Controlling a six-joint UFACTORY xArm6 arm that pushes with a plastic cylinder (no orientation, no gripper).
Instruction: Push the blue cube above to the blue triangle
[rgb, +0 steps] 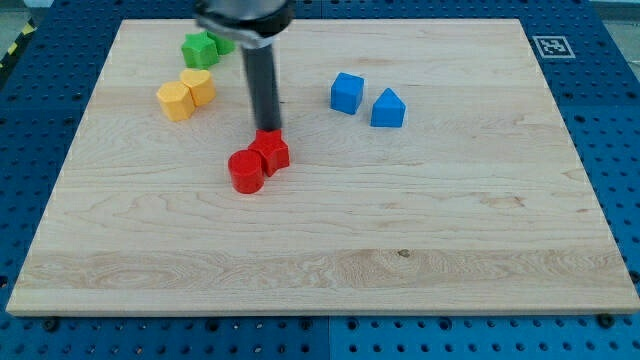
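The blue cube (347, 92) sits on the wooden board at upper middle-right. The blue triangle (387, 108) lies just to its right and slightly lower, nearly touching it. My rod comes down from the view's top, and my tip (267, 130) rests just above the red star-shaped block (271, 151), well to the left of the blue cube.
A red cylinder (245, 171) touches the red star at its lower left. Two yellow blocks (186, 94) sit at the upper left. Green blocks (203, 47) lie near the board's top edge, partly hidden by the rod's mount. The board (320, 260) lies on a blue pegboard table.
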